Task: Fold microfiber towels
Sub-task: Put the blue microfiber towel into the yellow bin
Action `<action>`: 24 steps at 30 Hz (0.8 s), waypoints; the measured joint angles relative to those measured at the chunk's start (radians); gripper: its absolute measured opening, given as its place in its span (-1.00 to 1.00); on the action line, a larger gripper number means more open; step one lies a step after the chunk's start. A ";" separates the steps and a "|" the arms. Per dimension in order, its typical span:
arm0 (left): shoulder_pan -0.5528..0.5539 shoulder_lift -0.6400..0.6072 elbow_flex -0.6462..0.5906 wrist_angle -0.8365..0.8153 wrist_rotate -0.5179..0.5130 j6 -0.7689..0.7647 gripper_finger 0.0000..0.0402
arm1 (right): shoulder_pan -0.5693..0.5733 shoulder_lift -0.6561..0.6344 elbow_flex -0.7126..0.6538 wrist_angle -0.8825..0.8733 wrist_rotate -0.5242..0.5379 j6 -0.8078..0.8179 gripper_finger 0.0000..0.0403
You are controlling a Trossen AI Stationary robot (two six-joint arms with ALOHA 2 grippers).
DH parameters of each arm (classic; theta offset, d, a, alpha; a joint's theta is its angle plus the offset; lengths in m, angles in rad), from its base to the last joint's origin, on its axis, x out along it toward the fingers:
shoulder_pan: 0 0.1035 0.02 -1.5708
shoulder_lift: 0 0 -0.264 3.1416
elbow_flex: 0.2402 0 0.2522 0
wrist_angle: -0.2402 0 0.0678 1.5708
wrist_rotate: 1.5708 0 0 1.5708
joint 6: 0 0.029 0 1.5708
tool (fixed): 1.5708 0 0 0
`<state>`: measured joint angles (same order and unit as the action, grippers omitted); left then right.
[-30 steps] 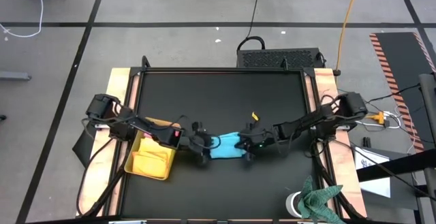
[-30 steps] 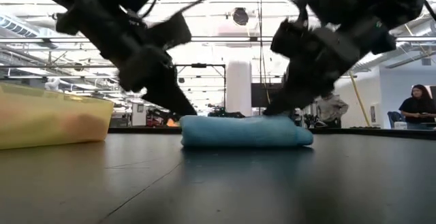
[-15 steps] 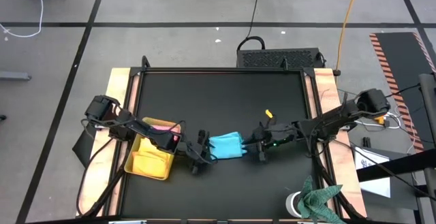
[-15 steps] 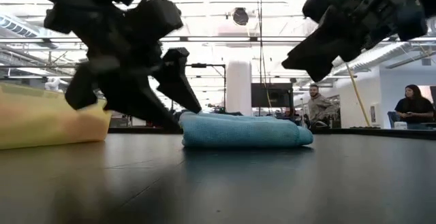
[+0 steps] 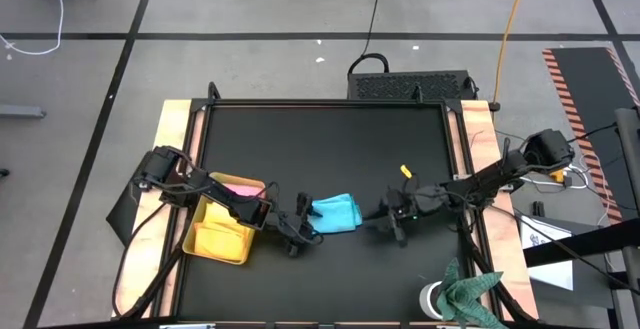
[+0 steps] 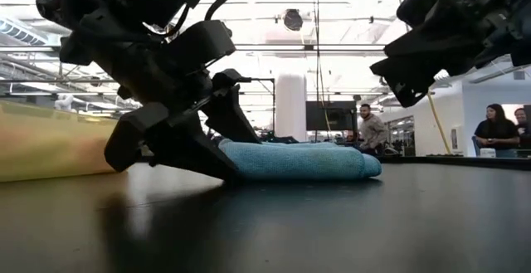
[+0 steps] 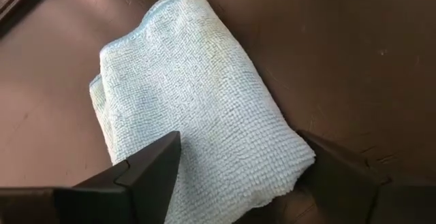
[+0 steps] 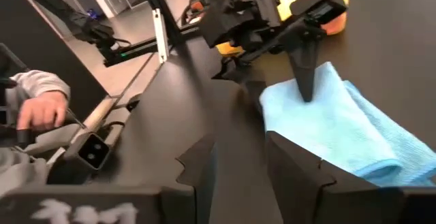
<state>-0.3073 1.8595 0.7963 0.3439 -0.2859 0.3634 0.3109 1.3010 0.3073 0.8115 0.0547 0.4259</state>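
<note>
Light blue towel point(image 5: 336, 212): folded into a thick pad, lying flat on the black desk point(image 5: 320, 149) just below the centre of the high view.
Left pincer point(image 5: 297, 233): released, fingers spread wide; one fingertip rests on the towel's left end, the other stands beside it.
Left arm pose: reaches from the left edge, low across the yellow tray point(image 5: 222, 231), wrist tilted down toward the desk.
Right pincer point(image 5: 392, 220): partly parted, holding nothing, lifted clear to the right of the towel.
Right arm pose: stretched in from the right edge, nearly level.
Tray contents: pink and yellow cloths.
</note>
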 joint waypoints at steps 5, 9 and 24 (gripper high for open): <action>0.015 0.016 0.002 0.011 0.036 -0.011 0.29 | 0.030 0.000 0.000 0.041 0.001 0.000 -0.41; 0.033 0.016 0.002 0.006 0.090 -0.043 0.02 | 0.047 0.000 0.000 0.057 0.002 -0.001 -0.41; 0.045 -0.146 -0.003 -0.178 0.124 -0.212 -0.89 | 0.097 0.000 0.000 0.060 0.053 -0.008 -0.41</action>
<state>-0.2623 1.7134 0.7935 0.1659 -0.1618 0.1514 0.4080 1.3006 0.3073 0.8717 0.1081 0.4176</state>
